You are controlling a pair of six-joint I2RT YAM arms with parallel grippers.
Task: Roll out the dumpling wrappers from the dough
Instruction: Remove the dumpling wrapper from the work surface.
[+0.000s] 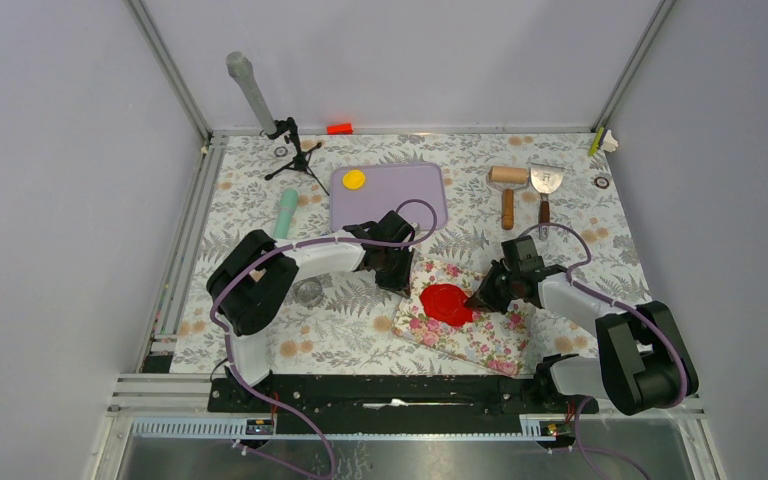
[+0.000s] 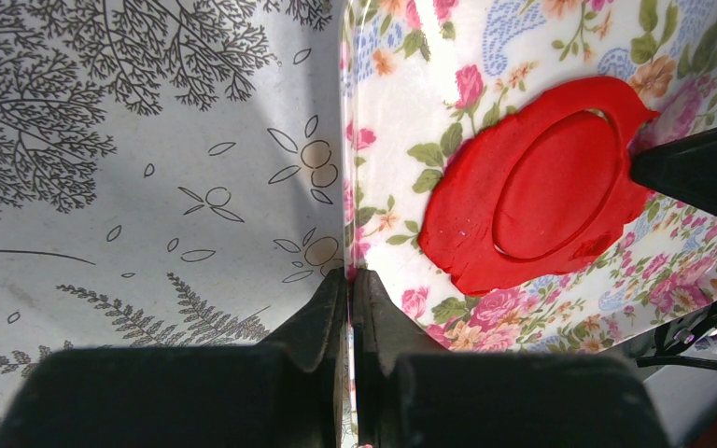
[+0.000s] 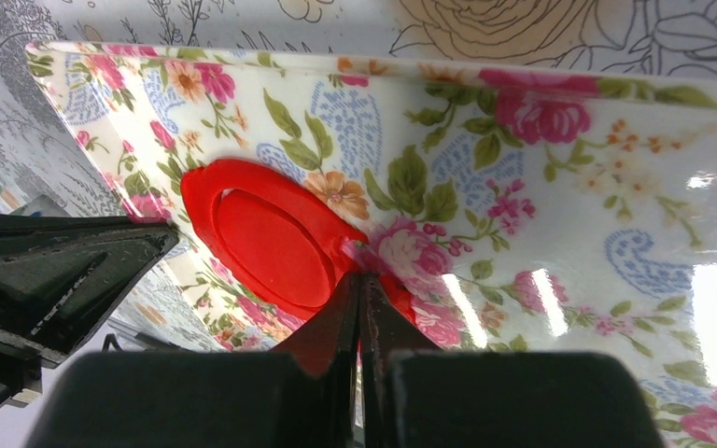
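So, the bright red flat sheet of soft modelling clay (image 2: 453, 233) is found lying on the floral-patterned glossy mat (image 2: 401, 93). It is just ahead of the left claw (image 2: 349, 273) and off to its right, and right at the tips of the right claw (image 3: 361, 275).

Both claws are seen pressed together. The left one's tips sit at the mat's edge and the right one's touch the sheet's rim, though whether any clay is actually nipped can't be told.

A round coin-like red disc (image 2: 551, 182) is outlined in the sheet's middle by a clear groove, with ragged trim left around it.

Pretty light, squishy stuff, it'd be guessed: easily dented or torn, and probably stuck to the mat a bit. The outer trim is best taken hold of at its thin edge and peeled gently, with the disc left untouched.
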